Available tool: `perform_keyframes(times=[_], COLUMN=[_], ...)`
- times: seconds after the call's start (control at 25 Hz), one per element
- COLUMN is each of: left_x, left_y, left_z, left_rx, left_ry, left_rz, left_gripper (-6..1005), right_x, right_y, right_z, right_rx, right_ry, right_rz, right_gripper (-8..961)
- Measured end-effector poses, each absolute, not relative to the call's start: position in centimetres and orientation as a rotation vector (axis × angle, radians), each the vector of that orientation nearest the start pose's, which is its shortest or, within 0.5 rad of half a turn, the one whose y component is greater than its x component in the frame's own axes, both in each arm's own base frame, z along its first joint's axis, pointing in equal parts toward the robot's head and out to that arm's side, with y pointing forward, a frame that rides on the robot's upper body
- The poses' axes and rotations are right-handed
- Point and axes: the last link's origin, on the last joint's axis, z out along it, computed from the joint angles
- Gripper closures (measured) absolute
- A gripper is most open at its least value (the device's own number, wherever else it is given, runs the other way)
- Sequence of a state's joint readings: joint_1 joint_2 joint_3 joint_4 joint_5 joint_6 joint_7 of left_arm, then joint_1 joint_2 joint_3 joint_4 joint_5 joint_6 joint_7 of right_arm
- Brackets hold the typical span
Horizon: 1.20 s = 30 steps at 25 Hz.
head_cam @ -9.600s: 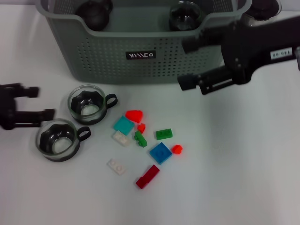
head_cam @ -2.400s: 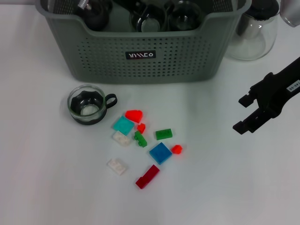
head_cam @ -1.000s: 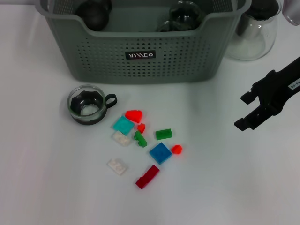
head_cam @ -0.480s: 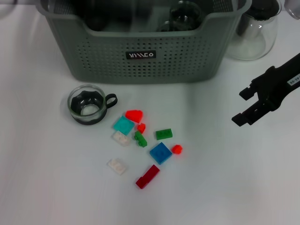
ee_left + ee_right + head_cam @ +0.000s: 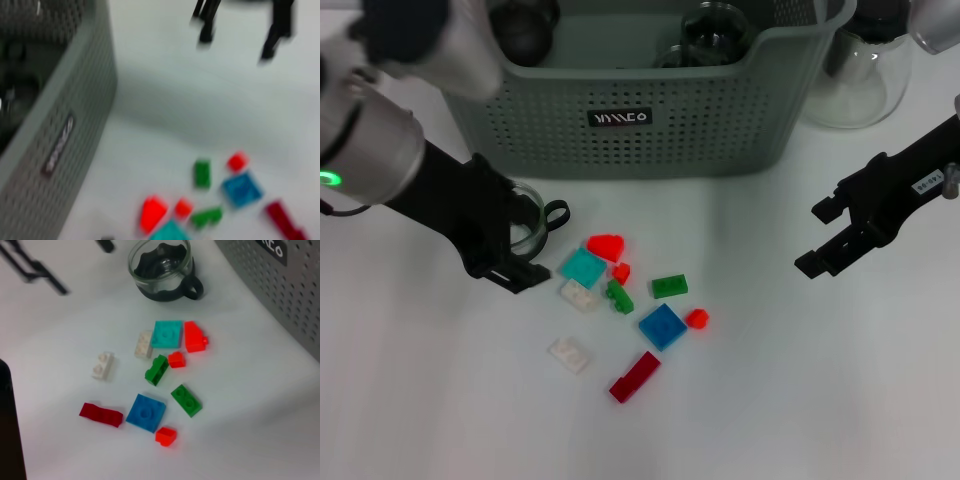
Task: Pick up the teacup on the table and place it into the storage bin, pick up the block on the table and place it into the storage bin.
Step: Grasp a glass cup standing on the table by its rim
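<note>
One teacup [image 5: 525, 226] is left on the table [image 5: 800, 400], just in front of the storage bin [image 5: 630, 110], toward its left end. My left arm has swung in from the upper left, and the left gripper [image 5: 510, 255] sits right over that cup, covering most of it in the head view. I can see only the glass rim and the black handle. The fingers are spread, but I can't tell whether they touch the glass.

In the right wrist view the cup stands upright, w/ its dark liner visible inside and the handle pointing toward the blocks.

The blocks lie in a loose cluster just right of the cup:
- red block [image 5: 606, 245] and teal plate [image 5: 584, 267], nearest the cup
- white brick [image 5: 580, 295] w/ a small orange brick [image 5: 621, 272] and a green brick [image 5: 619, 297] beside it
- green plate [image 5: 669, 286], blue plate [image 5: 662, 326] and an orange-red piece [image 5: 697, 318]
- second white brick [image 5: 568, 355] and dark red bar [image 5: 635, 376], farthest from the bin

Inside the bin I see dark round shapes and glassware at the back, approx. two or three items, but I can't make them out.

The right gripper [image 5: 822, 236] hovers over bare table, well to the right of the blocks. Its fingers are apart and hold nothing. A clear glass jug [image 5: 860, 75] stands behind it, beside the bin's right end.
</note>
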<state>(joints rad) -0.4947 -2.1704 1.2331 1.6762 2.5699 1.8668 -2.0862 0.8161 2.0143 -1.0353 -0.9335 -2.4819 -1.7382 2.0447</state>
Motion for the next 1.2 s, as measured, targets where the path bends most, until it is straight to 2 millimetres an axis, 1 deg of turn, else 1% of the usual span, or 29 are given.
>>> perform_keyframes(times=[0.04, 0.12, 0.32, 0.52, 0.72, 1.2], left_x=[-16.4, -16.9, -17.5, -18.4, -18.9, -20.4], left_y=[31.1, 31.9, 33.1, 33.4, 34.1, 34.0], left_z=[2.6, 1.8, 0.3, -1.6, -2.4, -3.6], left_rx=[-2.845, -2.797, -2.769, -2.764, -2.722, -2.742], left_ry=[-0.372, -0.374, -0.358, -0.315, -0.293, -0.334], left_rz=[0.549, 0.633, 0.707, 0.822, 0.844, 0.868], left_gripper=[293, 295, 303, 313, 323, 346], right_x=[18.9, 18.9, 19.1, 19.4, 19.5, 19.5], right_y=[36.9, 36.9, 36.8, 36.7, 36.6, 36.6], right_z=[1.4, 1.3, 1.1, 1.1, 1.1, 1.0], right_rx=[-3.019, -3.021, -3.015, -3.01, -3.008, -3.009], right_ry=[0.76, 0.763, 0.787, 0.804, 0.811, 0.814], right_rz=[-0.376, -0.373, -0.372, -0.369, -0.368, -0.36], right_gripper=[12, 12, 13, 13, 13, 12])
